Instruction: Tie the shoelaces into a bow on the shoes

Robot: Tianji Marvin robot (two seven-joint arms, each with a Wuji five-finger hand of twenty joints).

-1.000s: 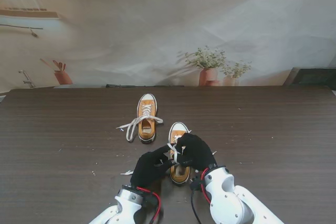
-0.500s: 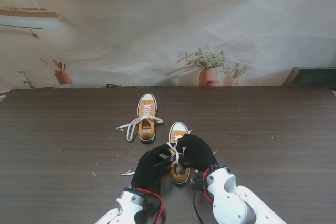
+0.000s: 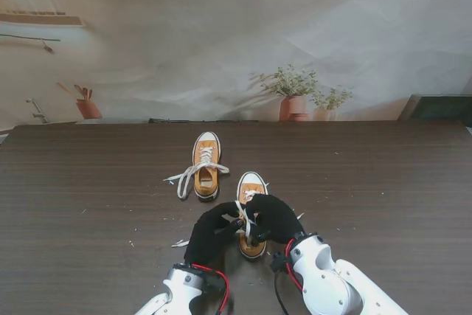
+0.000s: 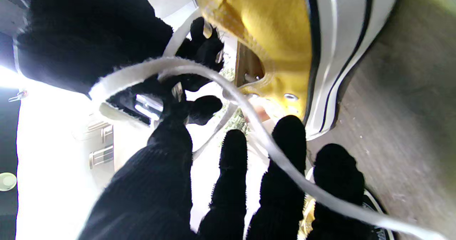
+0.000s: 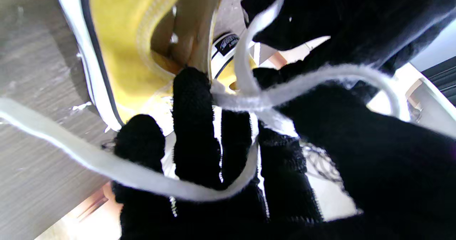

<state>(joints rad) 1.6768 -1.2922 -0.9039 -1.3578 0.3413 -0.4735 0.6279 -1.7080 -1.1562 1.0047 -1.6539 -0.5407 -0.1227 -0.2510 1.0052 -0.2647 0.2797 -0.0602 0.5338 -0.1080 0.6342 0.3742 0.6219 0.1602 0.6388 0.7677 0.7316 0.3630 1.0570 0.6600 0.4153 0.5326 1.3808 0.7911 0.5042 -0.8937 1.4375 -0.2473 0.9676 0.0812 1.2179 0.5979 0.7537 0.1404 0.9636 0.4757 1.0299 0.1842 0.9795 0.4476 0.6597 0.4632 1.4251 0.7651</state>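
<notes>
Two yellow sneakers with white toes stand on the dark table (image 3: 383,182). The far shoe (image 3: 206,164) has loose white laces (image 3: 188,176) spilling to its left. The near shoe (image 3: 251,182) is mostly covered by my black-gloved hands. My left hand (image 3: 212,232) and right hand (image 3: 275,216) meet over its opening, with the white shoelace (image 3: 243,215) drawn up between them. In the left wrist view the shoelace (image 4: 213,77) loops between both hands beside the shoe (image 4: 285,36). In the right wrist view the shoelace (image 5: 249,99) crosses itself and runs through my fingers (image 5: 192,126).
Potted plants (image 3: 293,94) and a red pot (image 3: 88,108) stand behind the table's far edge. A dark box (image 3: 439,107) sits at the far right. Small white scraps (image 3: 179,243) lie on the wood near my left hand.
My right hand has drawn slightly nearer to me over the near shoe, and the left hand's fingers have stretched toward the right hand. The far shoe has not moved.
</notes>
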